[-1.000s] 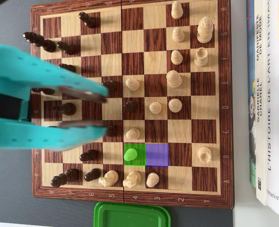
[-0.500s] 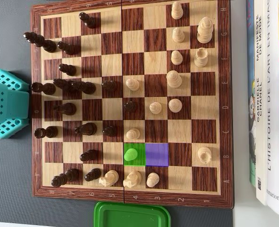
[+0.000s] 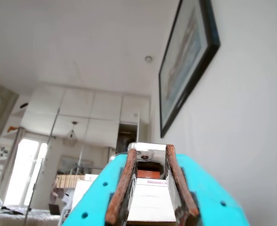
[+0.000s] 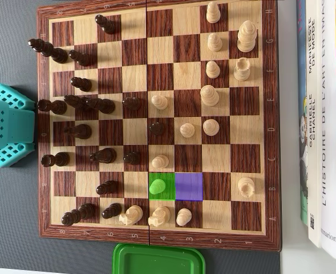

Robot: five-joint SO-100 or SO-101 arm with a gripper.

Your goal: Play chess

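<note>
**Turquoise arm moving off the board, fingers close together and empty**

Overhead view: the wooden folding chessboard with a dark red-brown frame (image 4: 156,237) fills most of the frame on a grey table surface (image 4: 11,228). Dark wooden pieces (image 4: 82,131) crowd the left half, light wooden pieces (image 4: 209,95) the right half. One square low in the middle is tinted green, and a green-tinted pawn (image 4: 156,186) stands upright on it; the square just right of it is a violet-tinted empty square (image 4: 189,186). A light knight (image 4: 131,215) and a second light knight (image 4: 159,216) stand in the bottom row, one on each side of the board's middle seam. At the bottom edge, just below the board, lies a green plastic container lid or tray (image 4: 158,260); whether anything is in it cannot be told. At the right edge a stack of white-spined books (image 4: 323,125) lies beside the board. At the left edge, a turquoise perforated part of the arm (image 4: 7,125) sits beside the board; the fingers do not show here.

Wrist view: the camera looks up at a ceiling, white cupboards and a black-framed picture on the wall (image 3: 187,61). The turquoise two-finger gripper (image 3: 150,151) rises from the bottom centre, its brown-lined fingers (image 3: 121,188) standing only a narrow gap apart, with nothing between them and touching nothing.
</note>
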